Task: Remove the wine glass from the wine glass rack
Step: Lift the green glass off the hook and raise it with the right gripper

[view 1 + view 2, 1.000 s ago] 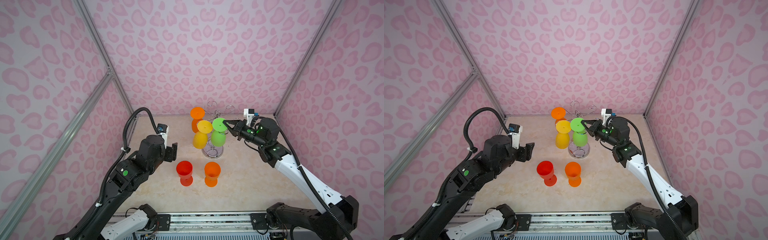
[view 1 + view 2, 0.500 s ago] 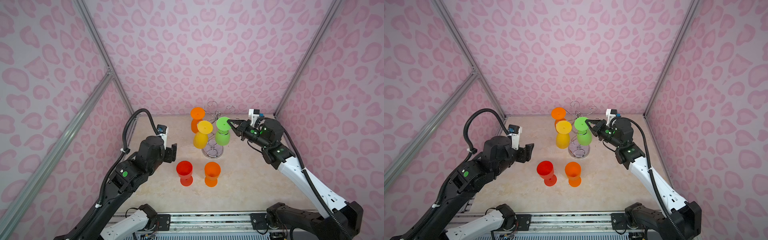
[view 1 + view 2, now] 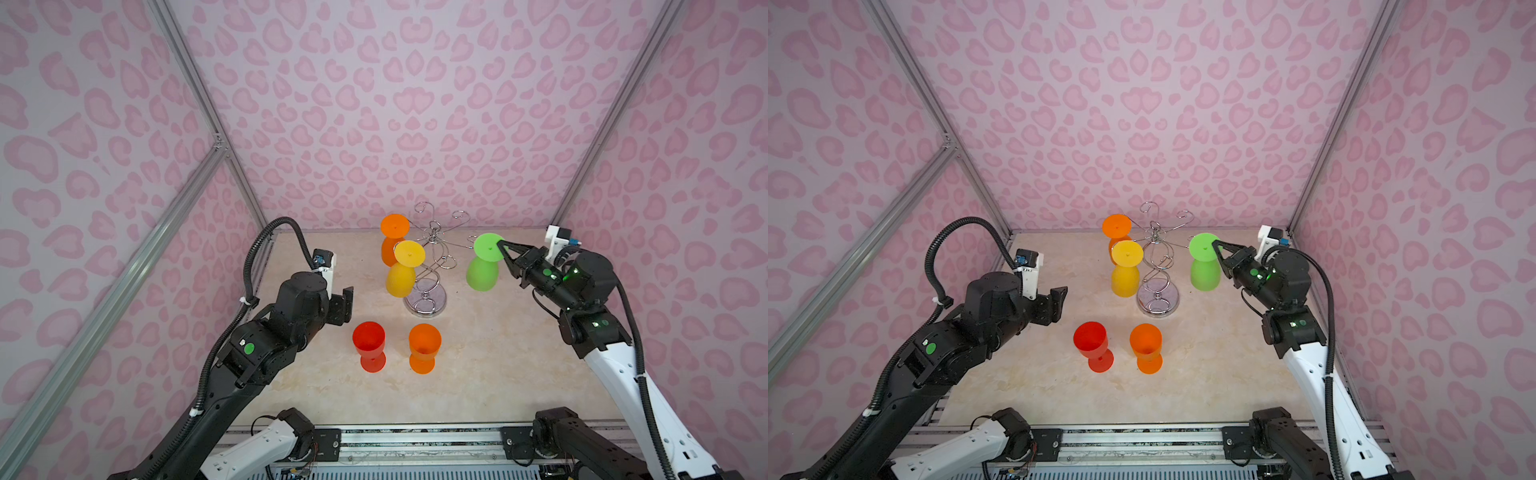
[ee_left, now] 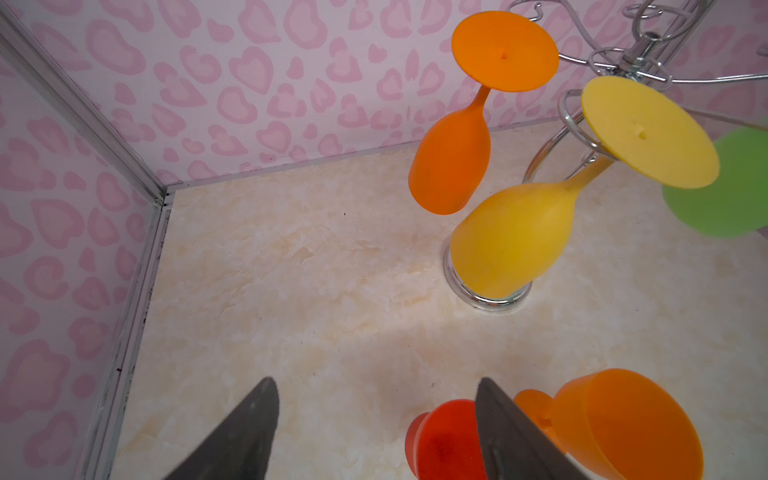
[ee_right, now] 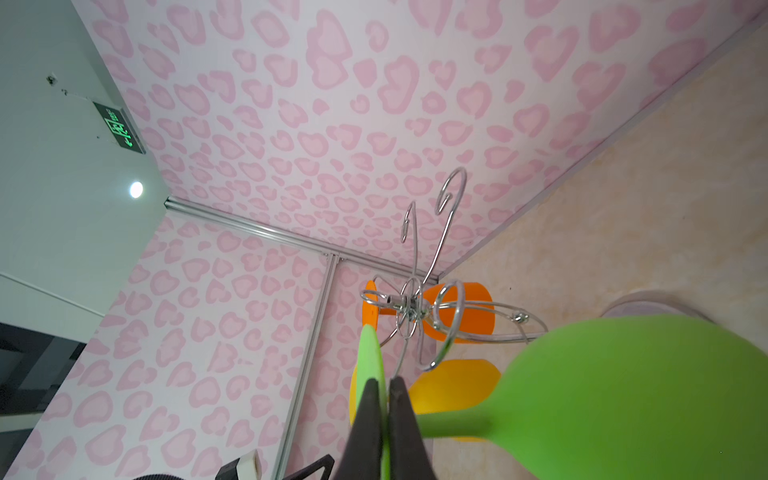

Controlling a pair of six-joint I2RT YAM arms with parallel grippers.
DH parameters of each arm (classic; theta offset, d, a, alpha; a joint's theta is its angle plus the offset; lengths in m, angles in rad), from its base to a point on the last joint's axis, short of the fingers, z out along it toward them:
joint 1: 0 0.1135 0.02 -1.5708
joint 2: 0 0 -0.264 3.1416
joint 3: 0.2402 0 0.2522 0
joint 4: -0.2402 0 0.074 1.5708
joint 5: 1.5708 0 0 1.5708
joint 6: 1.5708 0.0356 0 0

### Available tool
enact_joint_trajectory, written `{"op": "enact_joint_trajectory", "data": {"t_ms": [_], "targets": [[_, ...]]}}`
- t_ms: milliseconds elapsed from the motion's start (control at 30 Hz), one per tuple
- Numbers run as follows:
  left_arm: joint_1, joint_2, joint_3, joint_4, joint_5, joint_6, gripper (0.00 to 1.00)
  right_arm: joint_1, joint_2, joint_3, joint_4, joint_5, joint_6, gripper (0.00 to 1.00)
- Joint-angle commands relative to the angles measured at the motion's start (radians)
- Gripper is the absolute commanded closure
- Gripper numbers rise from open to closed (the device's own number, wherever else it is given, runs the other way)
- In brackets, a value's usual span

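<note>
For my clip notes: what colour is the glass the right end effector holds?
Green; the green glass shows best in a top view.

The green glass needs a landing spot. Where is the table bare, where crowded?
Bare: the table right of the standing orange glass, toward the right arm; the front strip before the red glass. Crowded: round the rack with its yellow glass and hanging orange glass.

Both top views looked down from high up front toward back wall (image 3: 415,104), sharing whole table (image 3: 478,374). Wrist cams sat low & close in; both caught rack (image 4: 633,66), right cam rolled sideways.
</note>
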Motion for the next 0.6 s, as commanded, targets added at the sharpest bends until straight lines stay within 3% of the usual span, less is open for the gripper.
{"op": "enact_joint_trajectory", "data": {"t_ms": [0,67,167,267,333,500,567], "targets": [[0.001,-0.024,0.009,0.073,0.054,-0.001,0.24,-0.105,-0.066,-0.004,-0.055,-0.061,-0.026,1.00],[0.001,-0.054,-0.001,0.143,0.137,-0.002,0.24,-0.188,-0.113,0.003,-0.055,-0.083,-0.036,1.00],[0.015,-0.095,-0.040,0.304,0.354,-0.024,0.24,-0.282,-0.167,0.049,-0.051,-0.095,-0.082,1.00],[0.032,-0.087,-0.069,0.442,0.578,-0.045,0.24,-0.307,-0.197,0.133,-0.080,-0.050,-0.167,1.00],[0.038,-0.067,-0.083,0.527,0.703,-0.059,0.24,-0.307,-0.205,0.150,0.025,-0.051,-0.149,1.00],[0.069,-0.006,-0.137,0.805,1.009,-0.103,0.24,-0.292,-0.133,0.104,0.526,-0.133,0.151,1.00],[0.100,0.033,-0.165,0.959,1.128,-0.180,0.24,-0.228,-0.079,0.070,0.763,-0.129,0.290,1.00]]}}
